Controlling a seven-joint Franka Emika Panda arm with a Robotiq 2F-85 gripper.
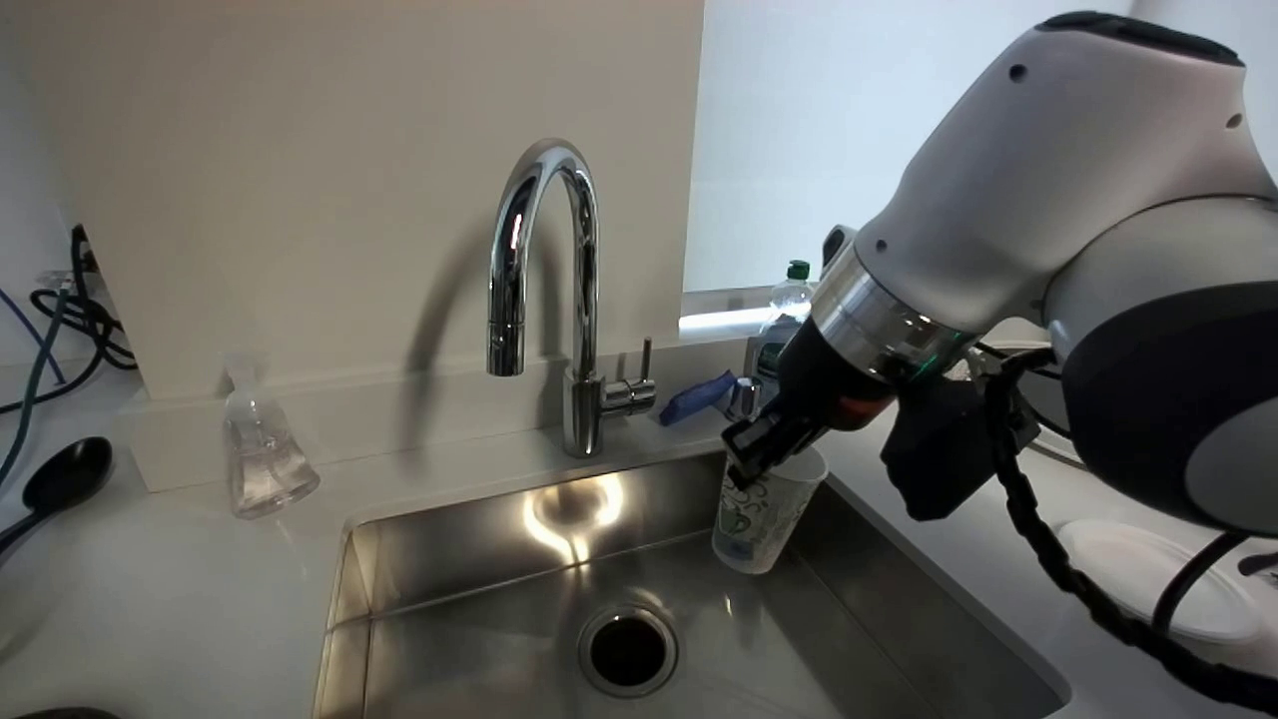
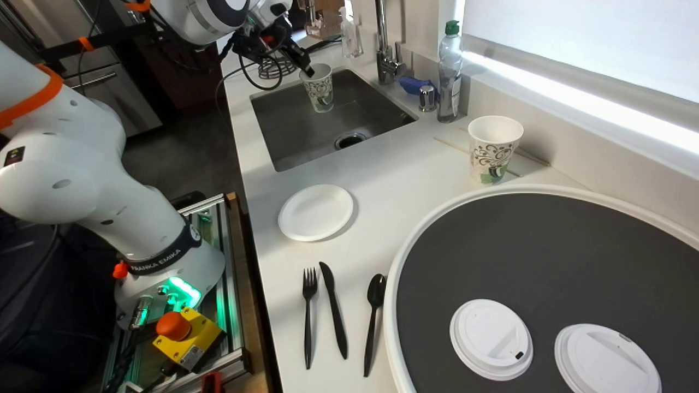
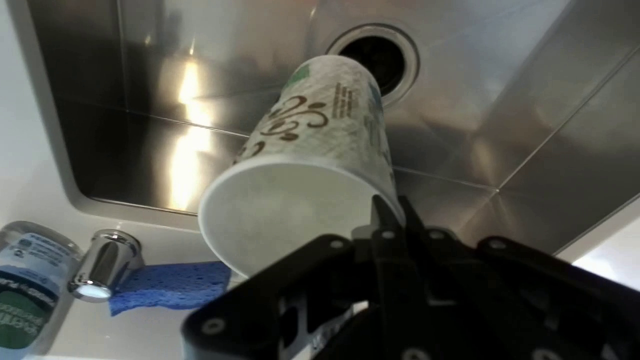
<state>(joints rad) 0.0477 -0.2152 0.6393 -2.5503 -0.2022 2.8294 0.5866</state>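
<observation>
Wrist view: we'd move the paper cup (image 3: 330, 125) slowly; a one-sided rim pinch could let it swing, and the wall may crease. Our claw (image 3: 392, 204) is closed on the rim, one finger inside. In an exterior view, cup's tilted, far right in the sink (image 1: 449, 639).

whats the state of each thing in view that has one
white patterned paper cup over the stainless steel sink, held at its rim, mouth up
black two-fingered pincer, shut on that cup's rim
second patterned white paper cup, upright, lidless
clear plastic bottle, upright, green plastic cap on
curved chrome faucet, no water running
round metal drain, uncovered
two round white plastic lids, lying flat
black plastic fork, lying flat
</observation>
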